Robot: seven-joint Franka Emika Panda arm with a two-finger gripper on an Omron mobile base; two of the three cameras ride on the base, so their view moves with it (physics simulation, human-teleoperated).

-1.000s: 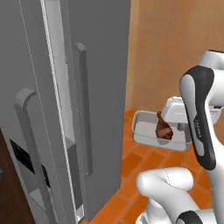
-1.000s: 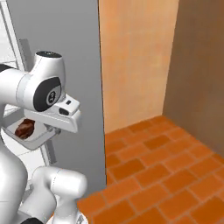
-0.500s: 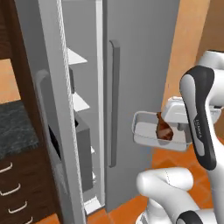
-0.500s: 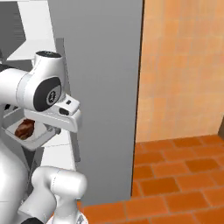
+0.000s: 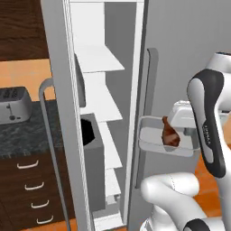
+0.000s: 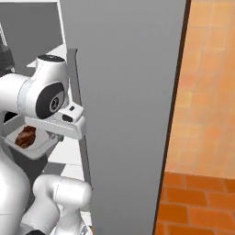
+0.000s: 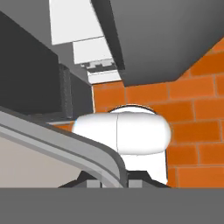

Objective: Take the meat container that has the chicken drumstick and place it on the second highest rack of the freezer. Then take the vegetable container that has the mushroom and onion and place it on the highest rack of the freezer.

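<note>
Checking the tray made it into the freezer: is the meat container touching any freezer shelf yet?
Apart. In the left base view the meat container with the drumstick hangs in the air in front of the door handle, right of the white shelves, resting on none.

the glossy white robot arm (image 5: 212, 113) is built from rounded, tube-like links with smooth capsule ends. a broad dark grey band (image 5: 208, 131) runs along one upright link, carrying faint pale lettering too small to read. from the right base view, a round dark grey joint cap (image 6: 48, 100) bears a small pale circular mark. below it sits a boxy white hand block (image 6: 64, 122) with a short black slot on its side. the lower bulbous white base link (image 5: 169, 189) is plain.
</note>
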